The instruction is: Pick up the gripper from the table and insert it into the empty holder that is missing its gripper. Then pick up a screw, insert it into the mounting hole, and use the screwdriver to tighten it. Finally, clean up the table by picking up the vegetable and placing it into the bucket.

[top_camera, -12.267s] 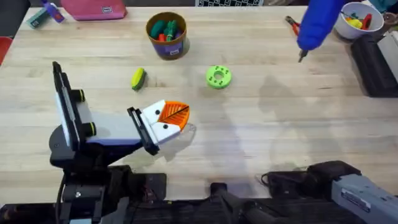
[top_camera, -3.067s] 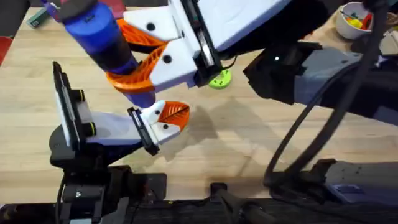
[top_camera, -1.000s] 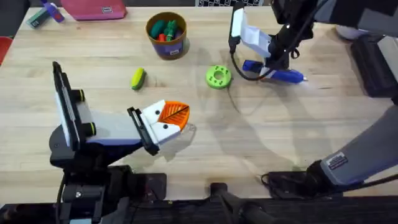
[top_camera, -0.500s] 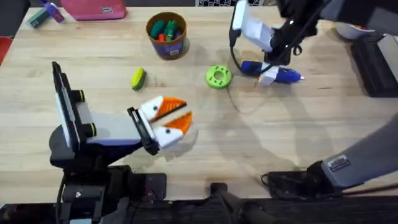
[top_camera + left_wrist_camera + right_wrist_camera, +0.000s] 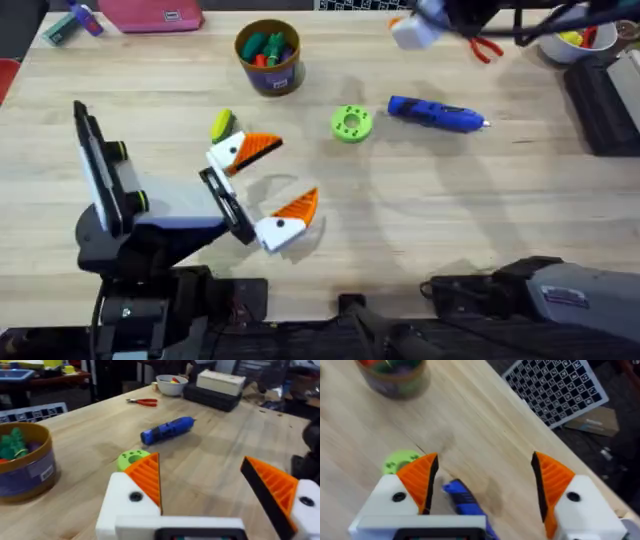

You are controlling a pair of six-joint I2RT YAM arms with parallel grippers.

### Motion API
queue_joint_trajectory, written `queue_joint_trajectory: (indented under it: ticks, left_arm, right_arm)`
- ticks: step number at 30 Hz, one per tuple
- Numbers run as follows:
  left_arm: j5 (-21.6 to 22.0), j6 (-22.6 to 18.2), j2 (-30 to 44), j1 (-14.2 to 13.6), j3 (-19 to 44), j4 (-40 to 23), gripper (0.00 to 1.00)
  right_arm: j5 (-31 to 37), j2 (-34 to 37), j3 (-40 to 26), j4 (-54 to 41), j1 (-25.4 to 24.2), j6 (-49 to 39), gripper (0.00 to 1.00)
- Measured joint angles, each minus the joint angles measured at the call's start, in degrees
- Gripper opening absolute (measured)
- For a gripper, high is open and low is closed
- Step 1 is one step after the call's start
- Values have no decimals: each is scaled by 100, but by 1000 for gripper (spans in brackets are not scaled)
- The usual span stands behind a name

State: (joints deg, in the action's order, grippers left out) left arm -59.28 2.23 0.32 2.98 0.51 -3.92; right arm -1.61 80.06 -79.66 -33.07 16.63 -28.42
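Note:
The blue screwdriver lies flat on the table right of centre, free of both grippers. It also shows as the blue screwdriver and, partly, the screwdriver below my right gripper, which is open and high at the far edge, a pale blur. My left gripper stands wide open and empty, both white blocks carrying orange wedges. The yellow vegetable lies just beyond it. The tan bucket with a blue band holds toy pieces. The loose gripper, an empty holder and a screw are out of view.
A green disc sits between vegetable and screwdriver. Red pliers and a white bowl are at the far right, a black box along the right edge, a pink case at the far left.
My right gripper opened, left the screwdriver lying on the table, and rose away toward the far edge. My left gripper spread from shut to wide open.

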Motion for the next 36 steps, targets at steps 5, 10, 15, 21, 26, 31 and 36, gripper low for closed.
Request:
queue_joint_trajectory:
  ticks: [5,10,15,21,26,31,36]
  left_arm:
    - [666,127,11,67,244,-569,985]
    - [1446,-182,474,263,1517,-2097,985]
    - [2118,-712,1622,306,3042,-3077,986]
    - [2641,-1080,3261,306,4372,-3588,985]
    - [2916,-1126,4161,306,4766,-3672,985]
    - [3555,-1129,4897,306,5481,-4206,985]
    - [4306,-1262,6282,306,6564,-4849,985]
  right_arm:
    - [-17,-495,0,-110,97,1350,994]
    - [-13,-982,0,-725,97,2407,994]
    - [-13,-1669,496,-720,97,3059,994]
    - [-13,-2686,1903,-433,97,3606,994]
    - [-15,-3721,2972,-416,89,3834,994]
    - [-13,-4454,3554,-669,71,3943,993]
    - [-13,-4637,3699,-1024,71,3993,994]
